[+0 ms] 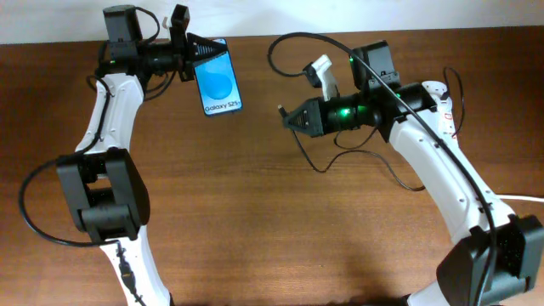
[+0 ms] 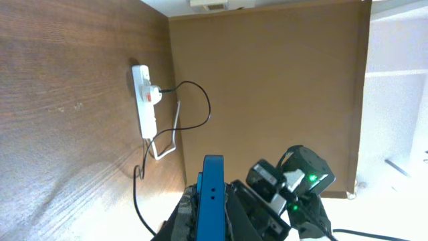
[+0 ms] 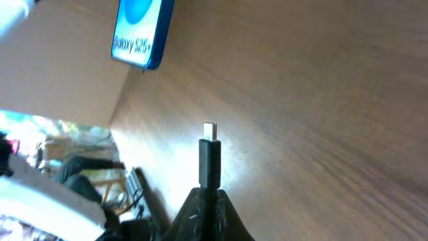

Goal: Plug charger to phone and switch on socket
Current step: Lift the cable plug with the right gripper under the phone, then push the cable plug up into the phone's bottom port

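Observation:
The phone (image 1: 218, 78), blue screen up with "Galaxy S25" text, is held at the table's back left by my left gripper (image 1: 197, 51), which is shut on its top end. In the left wrist view I see its blue edge (image 2: 212, 191) between the fingers (image 2: 212, 217). My right gripper (image 1: 291, 119) is shut on the charger's black plug (image 3: 209, 157), metal tip pointing toward the phone (image 3: 140, 33) with a gap between them. The charger's thin cable (image 1: 327, 167) loops back under the right arm. The socket (image 2: 144, 100) lies at the far right (image 1: 441, 92), partly hidden by that arm.
A white adapter (image 2: 154, 95) sits plugged into the socket. The thick white cord (image 1: 523, 198) runs off the right edge. The table's back edge meets a pale wall just behind the phone. Brown tabletop (image 1: 255, 212) spreads between the arms.

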You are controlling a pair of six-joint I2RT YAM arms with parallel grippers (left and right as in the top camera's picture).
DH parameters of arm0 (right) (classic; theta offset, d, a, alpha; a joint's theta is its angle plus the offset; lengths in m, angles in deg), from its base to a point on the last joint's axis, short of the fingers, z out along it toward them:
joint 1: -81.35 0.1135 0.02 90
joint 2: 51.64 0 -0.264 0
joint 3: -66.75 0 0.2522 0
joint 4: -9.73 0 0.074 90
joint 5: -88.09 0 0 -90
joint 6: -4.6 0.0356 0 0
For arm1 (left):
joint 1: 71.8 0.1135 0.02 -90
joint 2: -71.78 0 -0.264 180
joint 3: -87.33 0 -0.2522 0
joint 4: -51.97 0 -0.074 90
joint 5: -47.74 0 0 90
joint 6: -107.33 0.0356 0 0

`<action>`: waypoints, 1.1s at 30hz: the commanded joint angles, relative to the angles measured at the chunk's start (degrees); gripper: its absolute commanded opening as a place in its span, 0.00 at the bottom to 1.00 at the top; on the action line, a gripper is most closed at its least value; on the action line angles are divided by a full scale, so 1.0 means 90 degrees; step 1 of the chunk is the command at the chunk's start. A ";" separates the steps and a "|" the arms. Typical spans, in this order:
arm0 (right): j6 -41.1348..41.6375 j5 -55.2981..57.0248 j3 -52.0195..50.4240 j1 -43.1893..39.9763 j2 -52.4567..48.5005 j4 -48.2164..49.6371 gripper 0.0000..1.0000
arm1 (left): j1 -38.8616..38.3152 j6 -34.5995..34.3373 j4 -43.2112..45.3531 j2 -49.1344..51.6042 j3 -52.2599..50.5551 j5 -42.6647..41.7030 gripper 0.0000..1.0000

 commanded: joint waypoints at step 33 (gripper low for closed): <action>0.3978 0.1372 -0.3470 0.1423 0.1559 0.5387 0.04 | -0.0731 -0.0350 0.0240 0.0032 0.0000 0.0537 0.00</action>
